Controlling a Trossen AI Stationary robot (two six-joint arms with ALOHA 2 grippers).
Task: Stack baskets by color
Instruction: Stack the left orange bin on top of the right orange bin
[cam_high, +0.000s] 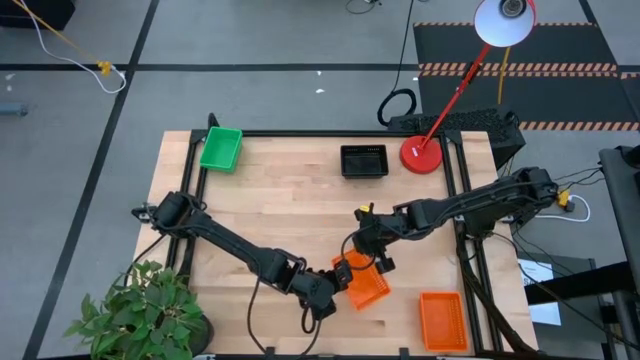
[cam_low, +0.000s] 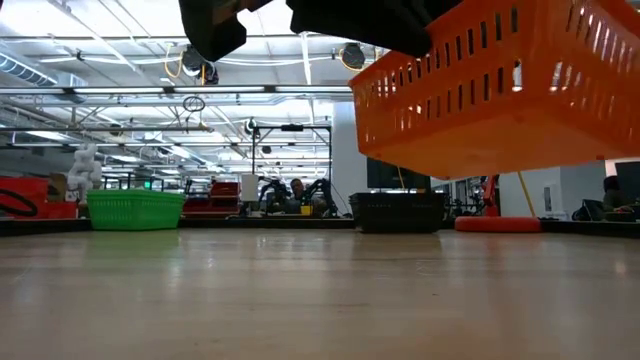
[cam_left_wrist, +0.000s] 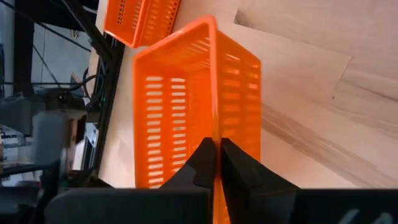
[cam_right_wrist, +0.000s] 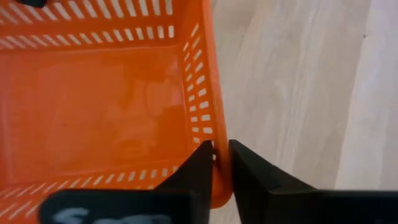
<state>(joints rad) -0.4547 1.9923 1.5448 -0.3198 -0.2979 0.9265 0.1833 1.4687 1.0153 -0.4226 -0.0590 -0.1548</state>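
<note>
An orange basket (cam_high: 366, 287) hangs tilted above the table's near middle, with both grippers shut on it. My left gripper (cam_high: 325, 298) is at its left side and my right gripper (cam_high: 368, 262) at its far side. In the low view this basket (cam_low: 490, 85) is clear of the wood. A second orange basket (cam_high: 442, 320) rests flat on its bottom at the near right. A green basket (cam_high: 221, 148) sits at the far left and a black basket (cam_high: 363, 161) at the far middle. My left gripper pinches the thin rim of one slotted wall (cam_left_wrist: 215, 127) of the orange basket, one finger on each side of it. The fingers come slanting down from the table's left. The basket is lifted clear and tilted. My right gripper has a slotted wall of the same basket near a corner (cam_right_wrist: 216, 134), one finger (cam_right_wrist: 198, 163) inside the basket and one (cam_right_wrist: 249, 165) outside. It comes slanting down from the far right. The basket's solid bottom shows beyond the fingers.
A round red lamp base (cam_high: 422, 154) stands at the far right beside the black basket, its arm slanting up to a white shade (cam_high: 503, 20). A potted plant (cam_high: 140, 310) is at the near left corner. Bare wood lies between the far baskets and the arms.
</note>
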